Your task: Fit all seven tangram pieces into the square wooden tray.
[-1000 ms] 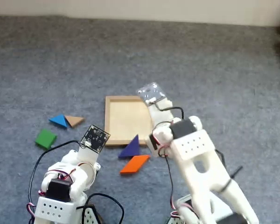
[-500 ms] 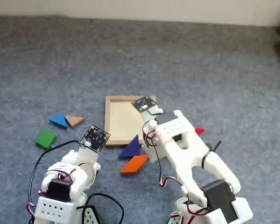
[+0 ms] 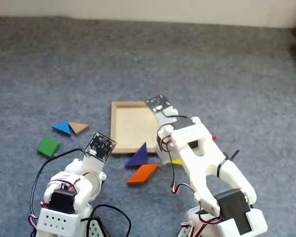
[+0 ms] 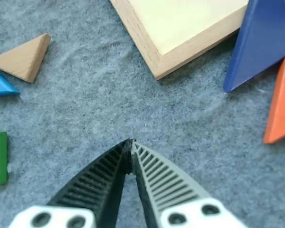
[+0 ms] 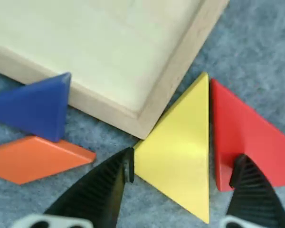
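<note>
The square wooden tray (image 3: 112, 128) lies empty mid-table. A dark blue triangle (image 3: 138, 155) and an orange parallelogram (image 3: 143, 173) lie at its near edge. A small blue triangle (image 3: 61, 127), a tan triangle (image 3: 79, 128) and a green square (image 3: 48, 146) lie to its left. My right gripper (image 5: 183, 168) is open, low over the yellow triangle (image 5: 180, 156) and the red triangle (image 5: 242, 137) beside the tray corner (image 5: 181, 57). One finger is at the yellow piece's edge, the other over the red one. My left gripper (image 4: 131, 142) is shut and empty above bare carpet.
Grey carpet covers the table, with open room beyond the tray. The left wrist view has the tray corner (image 4: 145, 38), the tan triangle (image 4: 23, 59) and the dark blue triangle (image 4: 261, 42) ahead of the fingertips. The right arm (image 3: 197, 153) covers most of the yellow and red pieces from above.
The right arm has come down at the tray's near right corner, now covering most of the red triangle. The left arm has kept still.
</note>
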You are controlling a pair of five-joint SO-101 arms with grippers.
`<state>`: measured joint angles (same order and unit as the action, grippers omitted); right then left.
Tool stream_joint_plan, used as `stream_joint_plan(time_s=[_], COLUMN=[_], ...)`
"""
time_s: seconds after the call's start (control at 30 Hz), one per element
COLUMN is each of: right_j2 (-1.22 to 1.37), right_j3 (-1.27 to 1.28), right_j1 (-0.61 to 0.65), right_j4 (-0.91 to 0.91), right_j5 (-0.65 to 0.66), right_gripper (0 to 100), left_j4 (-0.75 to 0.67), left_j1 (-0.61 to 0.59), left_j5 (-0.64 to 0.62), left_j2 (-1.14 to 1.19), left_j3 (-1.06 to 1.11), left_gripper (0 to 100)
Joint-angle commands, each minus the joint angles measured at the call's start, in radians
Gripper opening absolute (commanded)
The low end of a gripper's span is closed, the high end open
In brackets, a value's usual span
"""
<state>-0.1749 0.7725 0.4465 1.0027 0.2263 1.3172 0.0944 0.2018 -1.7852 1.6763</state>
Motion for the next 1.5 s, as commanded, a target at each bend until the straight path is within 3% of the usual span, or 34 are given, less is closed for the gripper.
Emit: stream_joint_plan(time_s=[0.0,0.33,0.8,1.03,1.23,1.47], right_j2=[-0.005,-0.005,0.191,0.136,0.133,0.125], right_j3=[0.008,0.010,-0.002,-0.002,0.001,0.002], right_j1=[0.053,0.127,0.050,0.050,0.048,0.030], right_j4=[-0.018,0.027,0.030,0.038,0.008,0.007], right_j5=[0.008,0.000,0.006,0.002,0.000,0.005], right_gripper=[31.7,31.5,31.4,31.1,20.9,19.1], left_j4=[0.006,0.006,0.006,0.006,0.006,0.006], left_j1=[-0.007,-0.007,-0.007,-0.007,-0.007,-0.007], left_j5=[-0.006,-0.006,-0.006,-0.006,-0.006,-0.006], left_j2=[-0.021,-0.021,-0.021,-0.021,-0.021,-0.021], left_j3=[0.019,0.019,0.019,0.019,0.019,0.019], left_gripper=[1,1,1,1,1,1])
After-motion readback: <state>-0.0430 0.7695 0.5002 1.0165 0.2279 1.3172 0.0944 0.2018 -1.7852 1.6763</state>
